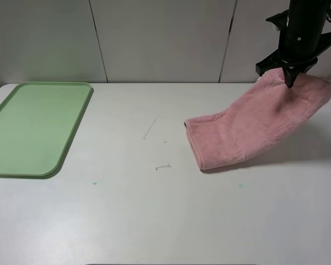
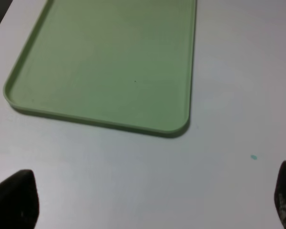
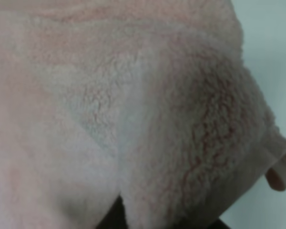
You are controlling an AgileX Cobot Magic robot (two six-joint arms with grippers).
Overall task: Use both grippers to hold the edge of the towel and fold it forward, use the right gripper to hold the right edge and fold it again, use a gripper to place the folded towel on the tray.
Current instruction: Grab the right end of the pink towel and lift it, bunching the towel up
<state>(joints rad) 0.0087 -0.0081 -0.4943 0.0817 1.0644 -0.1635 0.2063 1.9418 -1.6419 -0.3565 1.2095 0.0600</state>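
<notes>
The pink towel [image 1: 254, 126], folded once, hangs from my right gripper [image 1: 289, 83] at the far right. Its right edge is lifted off the table while its left fold rests on the table. The right gripper is shut on that edge. In the right wrist view the fluffy towel [image 3: 133, 109] fills the frame and hides the pincer; a small loop [image 3: 279, 174] shows at one corner. The green tray [image 1: 36, 127] lies at the far left and holds nothing. In the left wrist view the tray [image 2: 105, 62] is ahead of my open left gripper [image 2: 148, 200], whose black fingertips [image 2: 14, 198] are wide apart over bare table.
The white table [image 1: 154, 215] carries a few small scratches [image 1: 149, 130] and teal specks [image 1: 94, 183] near its middle. A panelled wall stands behind the table's back edge. The left arm is out of the exterior high view.
</notes>
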